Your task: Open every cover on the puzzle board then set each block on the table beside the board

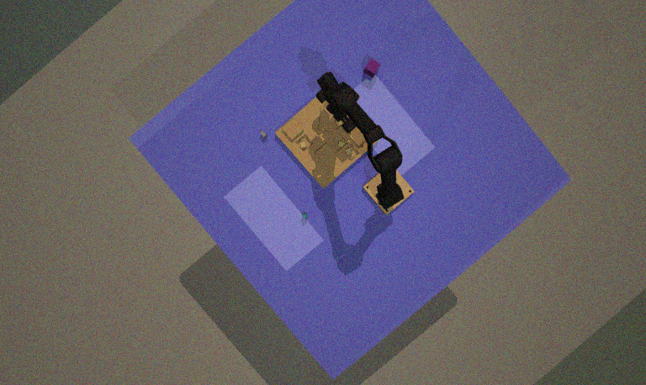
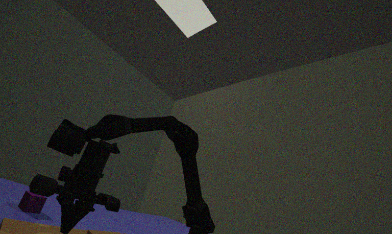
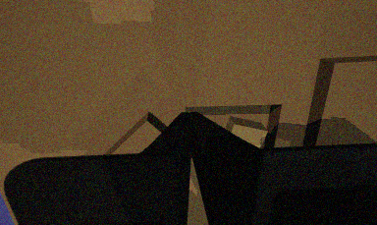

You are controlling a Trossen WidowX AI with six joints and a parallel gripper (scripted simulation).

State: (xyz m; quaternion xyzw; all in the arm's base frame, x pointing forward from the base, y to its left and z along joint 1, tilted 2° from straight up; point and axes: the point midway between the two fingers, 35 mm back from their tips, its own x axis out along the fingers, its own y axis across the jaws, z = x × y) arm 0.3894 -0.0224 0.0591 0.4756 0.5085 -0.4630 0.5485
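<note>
The tan puzzle board point(image 1: 304, 113) point(image 2: 25, 225) point(image 3: 172, 48) lies on the blue table, partly shaded and overlapped by the arm. Raised dark strips point(image 3: 236, 109) and square outlines show on it; which covers are open cannot be told. A pale piece point(image 3: 249, 134) shows among the strips in the wrist view, right of the fingertips. My gripper point(image 2: 65, 231) point(image 3: 188, 120) is shut and empty, pointing down just over the board; the arm hides its tips in the top view. A small grey block point(image 1: 263, 135) lies on the table left of the board. A small green piece point(image 1: 304, 216) lies farther below it.
A magenta cube point(image 1: 371, 67) point(image 2: 33, 203) stands on the table beyond the board. The arm's base plate point(image 1: 369, 191) is at the board's lower right in the top view. Two pale rectangles point(image 1: 271, 217) point(image 1: 410, 138) show on the blue table point(image 1: 190, 157).
</note>
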